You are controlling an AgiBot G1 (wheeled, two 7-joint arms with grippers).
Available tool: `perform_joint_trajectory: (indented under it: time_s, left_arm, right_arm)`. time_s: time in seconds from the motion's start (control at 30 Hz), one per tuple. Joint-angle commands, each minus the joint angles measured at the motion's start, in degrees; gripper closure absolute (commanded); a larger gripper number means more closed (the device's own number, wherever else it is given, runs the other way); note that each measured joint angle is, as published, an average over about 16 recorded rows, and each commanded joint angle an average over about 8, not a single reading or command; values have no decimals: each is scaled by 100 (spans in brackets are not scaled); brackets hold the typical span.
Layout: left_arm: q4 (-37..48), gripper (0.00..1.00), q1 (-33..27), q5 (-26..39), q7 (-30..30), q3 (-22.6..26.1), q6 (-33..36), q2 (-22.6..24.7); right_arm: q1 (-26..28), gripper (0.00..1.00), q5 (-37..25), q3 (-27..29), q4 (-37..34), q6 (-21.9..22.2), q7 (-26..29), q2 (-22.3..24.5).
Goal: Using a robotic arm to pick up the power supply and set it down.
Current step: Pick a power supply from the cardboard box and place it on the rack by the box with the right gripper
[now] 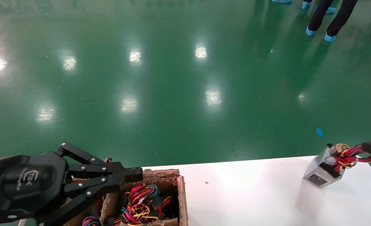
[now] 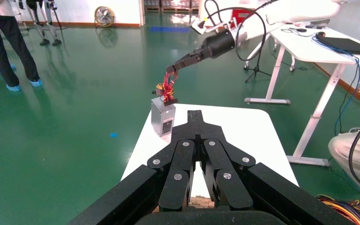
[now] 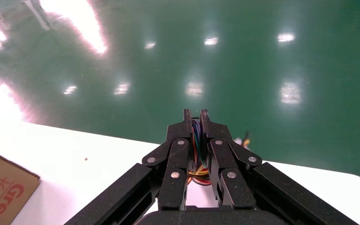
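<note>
The power supply [image 1: 321, 174], a small silver-grey box with a dark label, stands tilted at the far right corner of the white table [image 1: 251, 194]. Its red, yellow and black wires [image 1: 345, 155] rise from its top. My right gripper [image 1: 365, 147] reaches in from the right edge and is shut on that wire bundle [image 3: 197, 136]. The left wrist view shows the box [image 2: 163, 119] hanging from the wires under the right gripper [image 2: 171, 70]; I cannot tell whether its base touches the table. My left gripper [image 1: 138, 174] hovers shut and empty over the near left.
A brown fibrous crate [image 1: 180, 194] full of coloured wires sits at the table's near left, under the left gripper. A cardboard box [image 3: 0, 192] lies on the table. Green floor lies beyond the far edge, with a person's legs [image 1: 329, 18] at the back right.
</note>
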Motion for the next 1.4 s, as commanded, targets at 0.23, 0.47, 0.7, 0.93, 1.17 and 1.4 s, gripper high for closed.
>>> perform_joint_trajectory:
  time_s: [0.23, 0.47, 0.7, 0.93, 1.17, 1.4]
  left_arm:
    - [0, 100, -1, -2, 1, 3, -1, -1]
    - [0, 100, -1, -3, 2, 5, -2, -2]
    - [0, 100, -2, -5, 4, 7, -3, -3]
    - [0, 100, -2, -6, 5, 9, -4, -4]
    - [0, 100, -2, -8, 6, 11, -5, -5]
    - [0, 100, -3, -9, 7, 13, -6, -6]
  right_arm:
    - [85, 100, -9, -4, -135, -46, -29, 14]
    - [154, 100, 11, 8, -168, -130, 33, -62]
    - [257, 100, 8, 6, -162, -167, 71, -120]
    - [169, 100, -30, -21, -305, -125, 55, -193]
    - [-1, 100, 1, 0, -439, -97, -14, -225]
    - [-13, 99, -1, -1, -411, -66, -54, -159]
